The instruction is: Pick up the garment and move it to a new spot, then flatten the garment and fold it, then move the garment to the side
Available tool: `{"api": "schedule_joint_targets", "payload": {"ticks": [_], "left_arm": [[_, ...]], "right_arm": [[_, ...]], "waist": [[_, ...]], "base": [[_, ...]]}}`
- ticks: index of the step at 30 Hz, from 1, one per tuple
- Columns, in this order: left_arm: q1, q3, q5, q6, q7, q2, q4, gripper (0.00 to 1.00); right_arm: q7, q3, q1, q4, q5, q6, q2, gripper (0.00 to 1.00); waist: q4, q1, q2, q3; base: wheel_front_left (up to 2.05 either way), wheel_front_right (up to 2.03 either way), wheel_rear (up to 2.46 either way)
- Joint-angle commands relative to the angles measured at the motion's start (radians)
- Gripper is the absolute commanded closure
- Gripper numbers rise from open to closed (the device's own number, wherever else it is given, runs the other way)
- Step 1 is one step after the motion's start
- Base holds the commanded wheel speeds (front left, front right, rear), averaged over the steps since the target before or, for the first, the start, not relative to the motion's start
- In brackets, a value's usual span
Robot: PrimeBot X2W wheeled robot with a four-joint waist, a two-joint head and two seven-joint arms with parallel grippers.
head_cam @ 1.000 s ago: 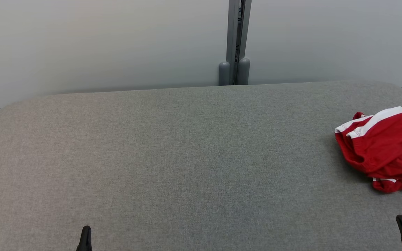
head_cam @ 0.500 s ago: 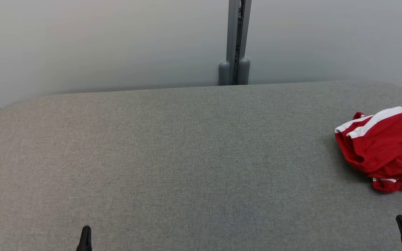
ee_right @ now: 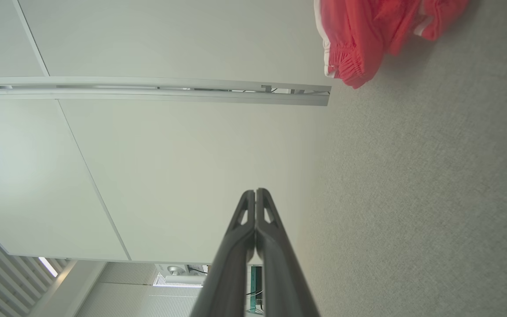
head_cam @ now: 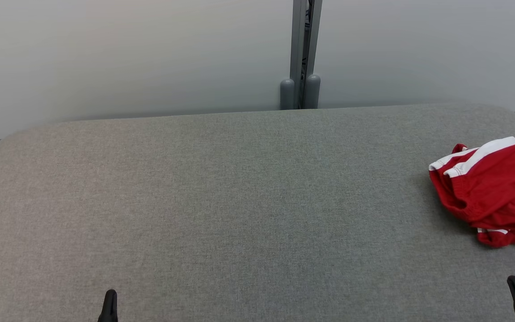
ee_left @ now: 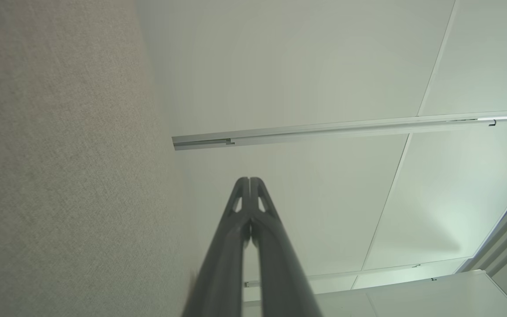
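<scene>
The garment (head_cam: 490,188) is lying crumpled at the tabletop's (head_cam: 239,201) right edge, while the left gripper (head_cam: 109,297) and right gripper (head_cam: 514,284) are hovering at the near edge, fingers pressed together, holding nothing. A shallow pinch on one fold would likely be risking a slip over that edge.
</scene>
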Motion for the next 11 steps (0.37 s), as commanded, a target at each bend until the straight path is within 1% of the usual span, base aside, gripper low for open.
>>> {"api": "schedule_joint_targets", "payload": {"ticks": [1,11], "left_arm": [[0.000,0.005,0.002,-0.005,-0.001,0.001,-0.004,1.00],[0.000,0.005,0.002,-0.005,0.000,0.001,-0.004,1.00]], "right_arm": [[0.001,-0.003,0.010,-0.006,0.007,0.002,-0.002,1.00],[0.000,-0.003,0.010,-0.006,0.007,0.002,-0.002,1.00]], "waist": [[0.000,0.0000,0.0000,0.000],[0.000,0.0000,0.0000,0.000]], "base": [[0.00,0.00,0.00],[0.00,0.00,0.00]]}}
